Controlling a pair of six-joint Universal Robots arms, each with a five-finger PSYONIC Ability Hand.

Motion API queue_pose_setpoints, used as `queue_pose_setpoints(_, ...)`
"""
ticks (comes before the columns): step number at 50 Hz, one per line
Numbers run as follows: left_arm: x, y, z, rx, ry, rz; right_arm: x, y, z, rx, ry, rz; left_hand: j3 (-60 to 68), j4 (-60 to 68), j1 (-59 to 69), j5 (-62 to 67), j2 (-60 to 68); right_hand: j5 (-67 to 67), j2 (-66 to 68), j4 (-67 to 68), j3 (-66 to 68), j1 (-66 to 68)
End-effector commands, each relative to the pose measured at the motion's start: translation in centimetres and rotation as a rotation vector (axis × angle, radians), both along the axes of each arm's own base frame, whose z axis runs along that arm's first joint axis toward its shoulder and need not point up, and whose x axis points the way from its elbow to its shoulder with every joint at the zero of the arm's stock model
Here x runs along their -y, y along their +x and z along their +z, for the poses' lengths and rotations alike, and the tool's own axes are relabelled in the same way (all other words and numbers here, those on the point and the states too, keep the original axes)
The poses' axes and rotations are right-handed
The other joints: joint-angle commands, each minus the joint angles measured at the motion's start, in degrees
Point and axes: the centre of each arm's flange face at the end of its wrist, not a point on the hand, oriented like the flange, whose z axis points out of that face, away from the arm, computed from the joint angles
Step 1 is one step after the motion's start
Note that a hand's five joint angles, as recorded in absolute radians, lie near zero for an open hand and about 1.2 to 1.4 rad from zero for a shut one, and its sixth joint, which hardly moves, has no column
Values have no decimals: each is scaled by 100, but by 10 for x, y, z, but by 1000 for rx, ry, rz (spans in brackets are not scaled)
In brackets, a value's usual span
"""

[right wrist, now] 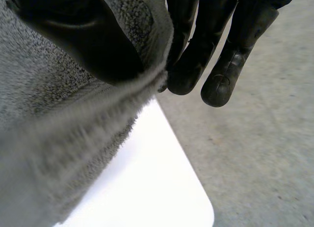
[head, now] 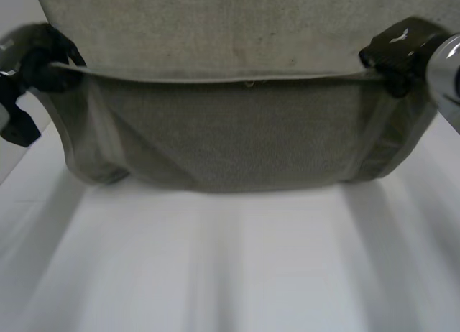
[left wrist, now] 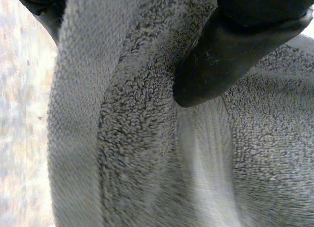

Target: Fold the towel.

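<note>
Table (head: 230,274) underneath; left robot hand (head: 39,59), right robot hand (head: 395,50) pinch towel (head: 230,145) edge.

Setting: probably a robotics lab or test room. Evidence: a plain white surface (right wrist: 162,187) with a rounded corner, standing over a bare, grey, speckled floor (right wrist: 260,138).

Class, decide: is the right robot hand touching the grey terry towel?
Touching: right wrist view shows the right robot hand pinching the edge of the grey terry towel.
</note>
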Motion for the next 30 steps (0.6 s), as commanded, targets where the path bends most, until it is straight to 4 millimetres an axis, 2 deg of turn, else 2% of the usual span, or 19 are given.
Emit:
queue_pose_setpoints(1,42,-20,-46,153,40,-16,23,22,-32,-80,-56,53,254,115,725,544,200,306,428,361,403,404)
queue_pose_setpoints(2,49,-34,-47,178,18,-30,29,33,-32,-77,-119,63,271,132,742,560,216,306,428,361,403,404)
queue_pose_setpoints(6,70,-45,-35,198,-55,16,48,55,-18,-19,-333,46,338,200,809,628,284,306,428,361,403,404)
queue_pose_setpoints(8,82,-44,-23,192,-104,60,64,63,4,48,-516,13,353,214,824,642,298,306,428,361,403,404)
queue_pose_setpoints(9,91,-46,-8,183,-163,94,64,63,4,48,-517,12,353,214,824,642,298,306,428,361,403,404)
queue_pose_setpoints(10,98,-45,12,167,-227,133,70,64,18,82,-609,-4,353,214,824,642,298,306,428,361,403,404)
queue_pose_setpoints(11,98,-45,12,167,-227,133,70,64,19,82,-610,-4,353,214,824,642,298,306,428,361,403,404)
queue_pose_setpoints(13,106,-41,53,130,-354,197,74,66,49,146,-776,-23,353,214,824,642,298,306,428,361,403,404)
queue_pose_setpoints(14,107,-41,53,129,-355,198,74,66,49,146,-777,-23,353,214,824,642,298,306,428,361,403,404)
queue_pose_setpoints(15,108,-40,70,113,-407,219,74,66,59,168,-831,-24,353,214,824,642,298,306,428,361,403,404)
queue_pose_setpoints(18,107,-39,90,94,-468,241,71,68,70,187,-874,-13,353,214,824,642,298,306,428,361,403,404)
queue_pose_setpoints(20,107,-39,92,94,-473,239,72,68,67,185,-865,-15,353,214,824,642,298,306,428,361,403,404)
queue_pose_setpoints(22,107,-40,90,96,-468,231,76,69,45,154,-773,-13,353,214,824,642,298,306,428,361,403,404)
queue_pose_setpoints(23,107,-42,83,102,-449,225,76,69,45,154,-773,-13,353,214,824,642,298,306,428,361,403,404)
queue_pose_setpoints(25,108,-42,71,109,-413,218,74,69,11,94,-608,10,353,214,824,642,298,306,428,361,403,404)
queue_pose_setpoints(26,108,-43,55,121,-362,210,74,69,11,94,-607,10,353,214,824,642,298,306,428,361,403,404)
queue_pose_setpoints(27,106,-44,37,137,-309,195,73,66,-7,60,-520,13,353,214,824,642,298,306,428,361,403,404)
queue_pose_setpoints(28,106,-44,37,137,-308,195,73,66,-7,59,-519,13,353,214,824,642,298,306,428,361,403,404)
queue_pose_setpoints(30,96,-48,-5,178,-185,122,69,62,-44,1,-354,35,353,214,824,642,298,306,428,361,403,404)
